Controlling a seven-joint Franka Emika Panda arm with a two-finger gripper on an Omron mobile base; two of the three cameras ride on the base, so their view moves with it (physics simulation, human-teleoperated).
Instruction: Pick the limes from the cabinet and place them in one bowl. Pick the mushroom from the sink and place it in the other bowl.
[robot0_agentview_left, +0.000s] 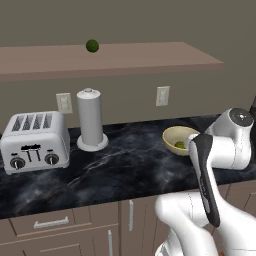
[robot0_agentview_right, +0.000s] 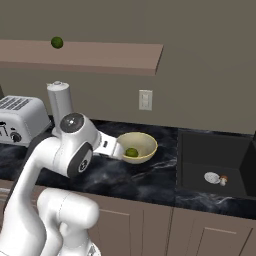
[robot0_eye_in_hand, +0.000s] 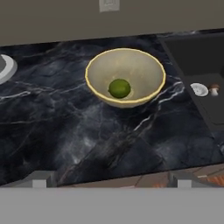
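**A:** Where is the gripper (robot0_eye_in_hand: 111, 183), and is it holding anything?

**B:** It points down at the black marble counter (robot0_eye_in_hand: 65, 131). Its two fingertips sit wide apart with nothing between them, so it is released.

**A:** And the limes?

**B:** One lime (robot0_eye_in_hand: 119, 88) lies inside the pale yellow bowl (robot0_eye_in_hand: 98, 70), straight ahead of the gripper. The other lime (robot0_agentview_left: 92, 46) rests on the wooden cabinet shelf (robot0_agentview_left: 150, 57), high above and well off to the left.

**A:** The mushroom?

**B:** The mushroom (robot0_eye_in_hand: 214, 89) stands in the black sink (robot0_eye_in_hand: 205, 57), ahead and to the gripper's right, just beside the silver drain (robot0_eye_in_hand: 199, 89).
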